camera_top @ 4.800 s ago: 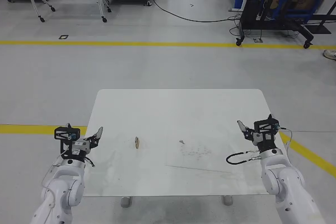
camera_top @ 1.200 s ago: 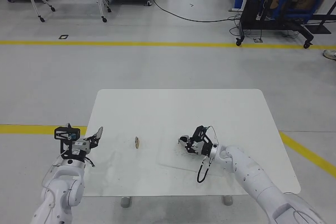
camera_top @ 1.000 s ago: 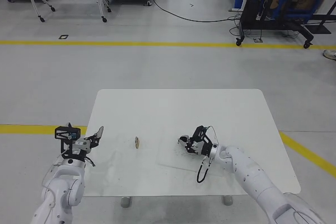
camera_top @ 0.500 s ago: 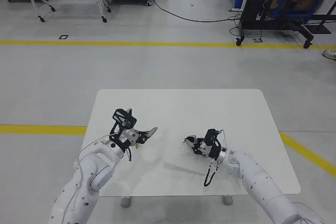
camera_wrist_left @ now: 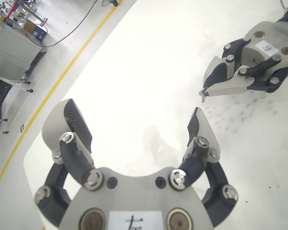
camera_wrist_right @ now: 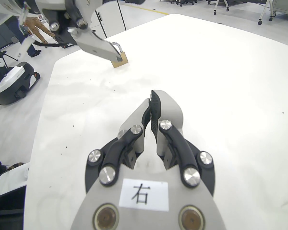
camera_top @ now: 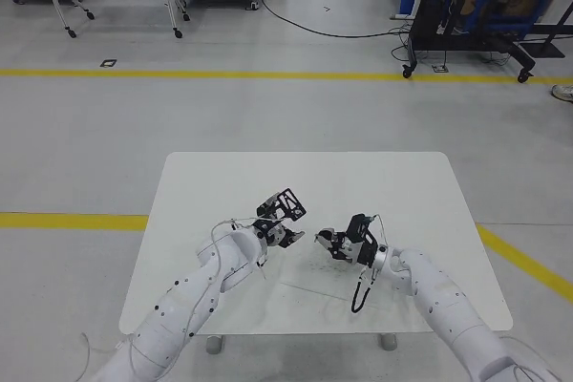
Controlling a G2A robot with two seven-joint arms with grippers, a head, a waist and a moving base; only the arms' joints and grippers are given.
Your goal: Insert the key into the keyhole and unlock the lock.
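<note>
My right gripper (camera_top: 322, 239) hovers over the middle of the white table (camera_top: 392, 181), shut on a small metal key (camera_wrist_left: 203, 96) that sticks out from its fingertips. My left gripper (camera_wrist_left: 132, 111) faces it a short way off, open, with nothing between its ribbed pads (camera_wrist_left: 78, 123). In the top view the left gripper (camera_top: 288, 232) sits just left of the right one. A brass padlock (camera_wrist_right: 121, 59) with a silver shackle lies on the table behind the left gripper's finger (camera_wrist_right: 96, 45), which overlaps its corner. The right gripper (camera_wrist_right: 150, 96) has its pads pressed together.
Dark specks are scattered on the tabletop (camera_wrist_left: 242, 111) under the right gripper. A black cable (camera_top: 359, 296) loops down from the right arm. A white wheeled unit (camera_wrist_right: 14, 82) stands on the floor beyond the table's edge.
The left arm swung from the table's left edge to the middle, past the padlock, and stays open. The right arm came in from the right edge, shut on the key and shifted slightly.
</note>
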